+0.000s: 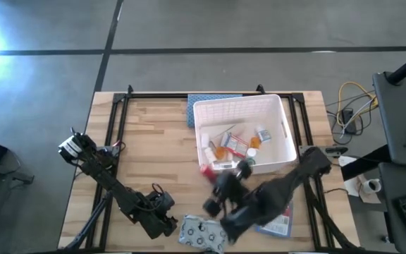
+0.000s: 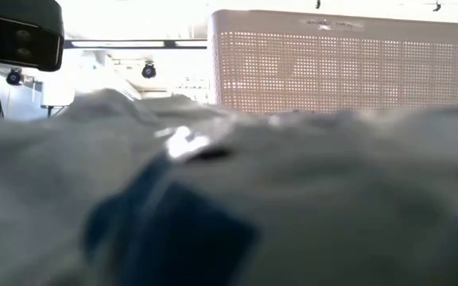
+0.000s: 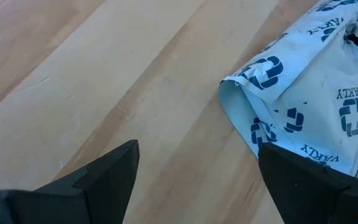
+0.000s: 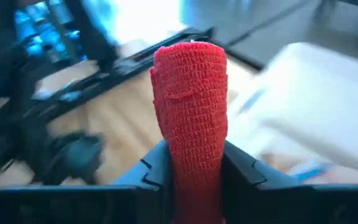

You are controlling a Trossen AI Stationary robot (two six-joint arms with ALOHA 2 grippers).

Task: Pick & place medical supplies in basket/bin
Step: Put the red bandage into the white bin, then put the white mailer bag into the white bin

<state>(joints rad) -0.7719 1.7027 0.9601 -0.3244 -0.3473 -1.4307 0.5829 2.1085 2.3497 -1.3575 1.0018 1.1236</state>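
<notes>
My right gripper (image 4: 191, 177) is pinching a red bandage roll (image 4: 191, 118), its fingers (image 4: 151, 171) pressed against the roll's sides; the roll is standing up out of them. In the high view this gripper (image 1: 213, 194) is hanging just outside the near wall of the white slotted bin (image 1: 279, 106), not yet over the rim. The bin is already holding small bottles and boxes, with bare floor showing along its far side. My left gripper (image 3: 194, 180) is waiting spread wide over bare wood, well to the near-left of the bin, with the grey patterned pouch (image 3: 309, 106) lying just beside it. A blue-white flat box (image 1: 277, 222) is lying near of the bin, partly under my right arm.
</notes>
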